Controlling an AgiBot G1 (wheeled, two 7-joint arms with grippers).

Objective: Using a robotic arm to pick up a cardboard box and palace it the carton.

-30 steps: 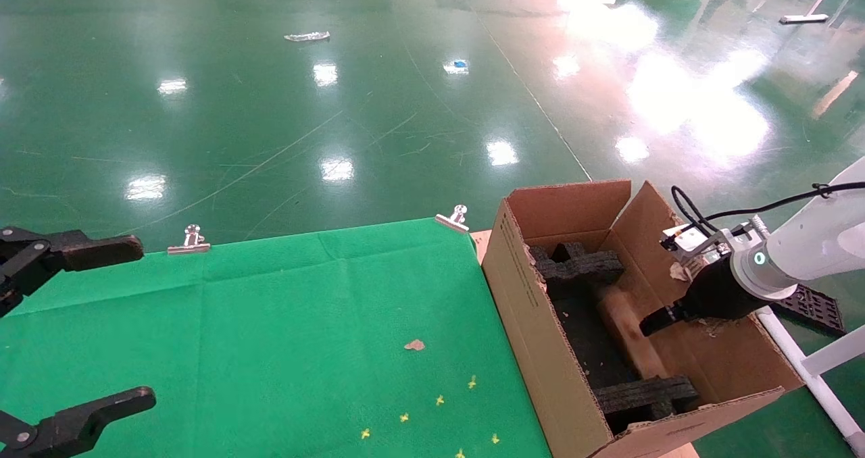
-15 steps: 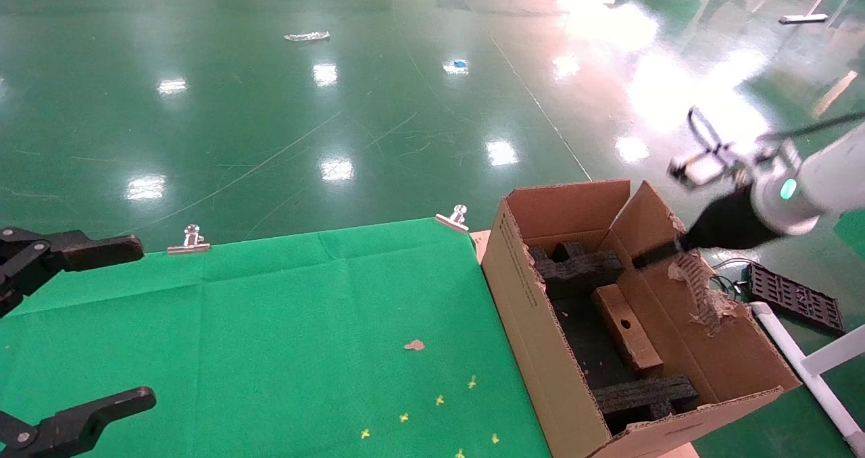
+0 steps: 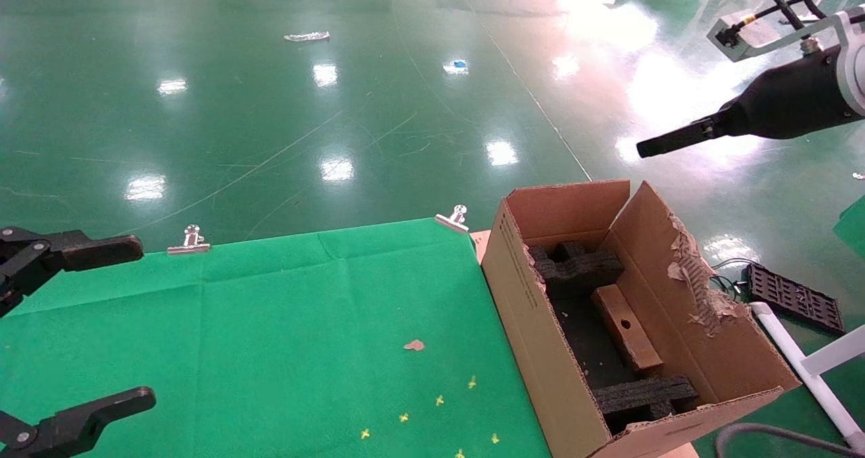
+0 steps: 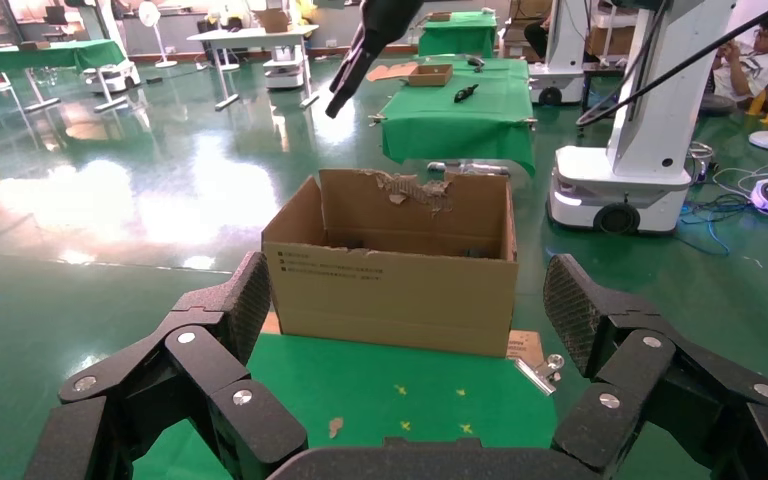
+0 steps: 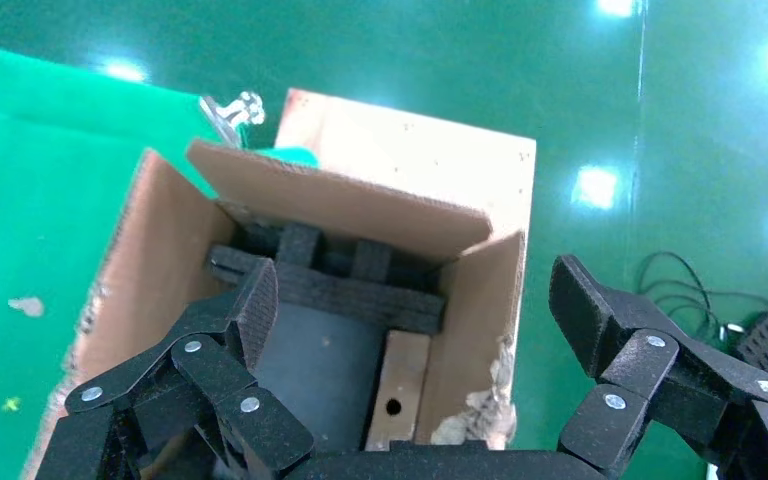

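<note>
Head view: right hand (image 3: 642, 150) raised high above the carton (image 3: 540, 309), fingers wide apart in the right wrist view, holding nothing. Cardboard box (image 3: 626, 327) lying inside the carton, between the black foam inserts (image 3: 581, 266). Left hand (image 3: 101, 323) parked over the green worktop (image 3: 270, 323), wide open, empty.

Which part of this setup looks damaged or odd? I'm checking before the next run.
The carton's right inner wall is torn, with shredded paper hanging. A small brown scrap lies on the green cloth. The cardboard box sits tidily inside.
</note>
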